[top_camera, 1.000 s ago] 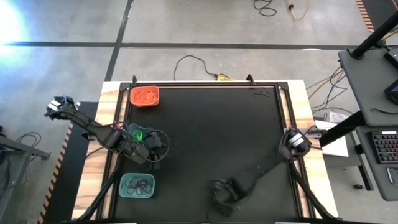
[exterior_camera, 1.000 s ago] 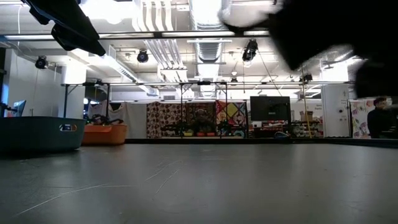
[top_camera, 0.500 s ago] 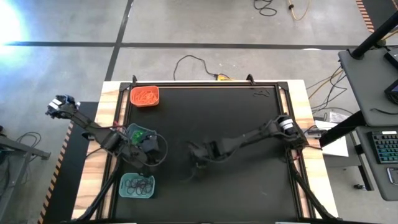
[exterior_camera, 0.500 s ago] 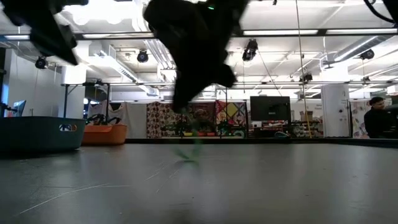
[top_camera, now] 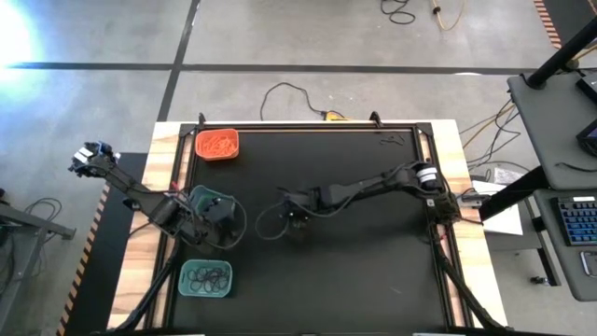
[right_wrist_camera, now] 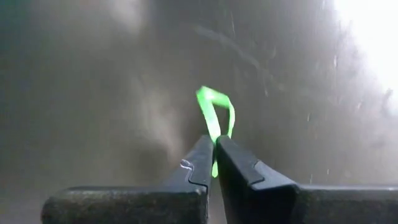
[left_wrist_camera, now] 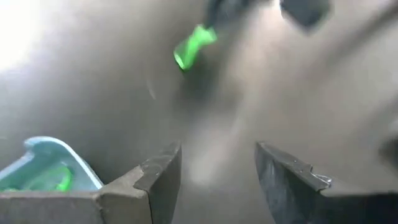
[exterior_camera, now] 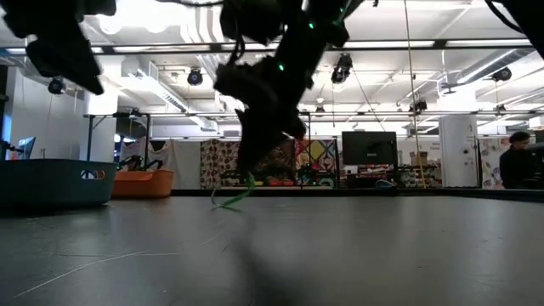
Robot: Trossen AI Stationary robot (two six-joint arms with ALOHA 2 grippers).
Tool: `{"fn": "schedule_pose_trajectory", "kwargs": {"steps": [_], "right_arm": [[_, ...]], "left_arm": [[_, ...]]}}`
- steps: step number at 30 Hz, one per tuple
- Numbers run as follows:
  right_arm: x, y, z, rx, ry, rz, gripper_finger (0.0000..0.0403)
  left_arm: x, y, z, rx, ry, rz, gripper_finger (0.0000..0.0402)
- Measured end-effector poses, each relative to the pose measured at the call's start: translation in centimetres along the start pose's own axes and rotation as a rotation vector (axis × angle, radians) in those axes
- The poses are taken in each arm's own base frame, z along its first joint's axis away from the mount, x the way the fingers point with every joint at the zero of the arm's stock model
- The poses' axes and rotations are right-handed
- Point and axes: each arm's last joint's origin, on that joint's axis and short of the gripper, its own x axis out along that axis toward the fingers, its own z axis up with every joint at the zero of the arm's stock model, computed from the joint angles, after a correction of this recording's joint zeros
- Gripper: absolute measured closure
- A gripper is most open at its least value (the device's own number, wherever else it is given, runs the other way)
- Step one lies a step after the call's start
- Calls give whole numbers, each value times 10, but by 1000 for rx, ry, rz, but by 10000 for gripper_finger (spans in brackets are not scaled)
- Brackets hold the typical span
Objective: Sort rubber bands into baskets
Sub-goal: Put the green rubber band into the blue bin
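a: status of the thin bright green elastic rubber band [right_wrist_camera: 216, 112]?
b: pinched between the two closed fingertips of the right gripper [right_wrist_camera: 214, 144]; loop protruding beyond the tips. in the low view, hanging limp [exterior_camera: 234, 195] under the gripper, just above the black table mat [exterior_camera: 357, 246].

a: position of the right gripper [top_camera: 295, 214]?
b: over the middle of the mat, left of centre, arm stretched across from the right edge.

a: left gripper [left_wrist_camera: 216, 180]?
b: parted, nothing between the dark fingers [left_wrist_camera: 158, 177]. located at the left side of the mat [top_camera: 216, 217], partly over the upper teal-green rounded plastic basket [top_camera: 201, 196]. green bands visible inside that basket [left_wrist_camera: 43, 171] in the left wrist view.

a: other baskets?
b: small orange rounded plastic basket [top_camera: 216, 144] at the far left corner, filled with orange bands. second teal-green basket [top_camera: 205, 278] near the front left edge, holding black bands [top_camera: 207, 276].

a: beyond the table?
b: person [exterior_camera: 515, 161] at the far right of the room in the low view.
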Motion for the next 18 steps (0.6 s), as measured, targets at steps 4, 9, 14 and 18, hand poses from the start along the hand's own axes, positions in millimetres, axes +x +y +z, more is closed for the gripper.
{"fn": "schedule_pose_trajectory", "kwargs": {"steps": [4,9,14,18], "right_arm": [[11,-18,-9,23,54,0,353],[14,-30,-12,20,86,-4,270],[-14,-29,-8,-43,82,14,192],[-44,-36,-18,-80,202,-22,138]], "left_arm": [[0,3,5,-90,-159,91,215],[1,1,21,-195,-356,106,215],[10,-10,49,-194,-471,-3,226],[25,-3,65,-244,-530,65,237]]}}
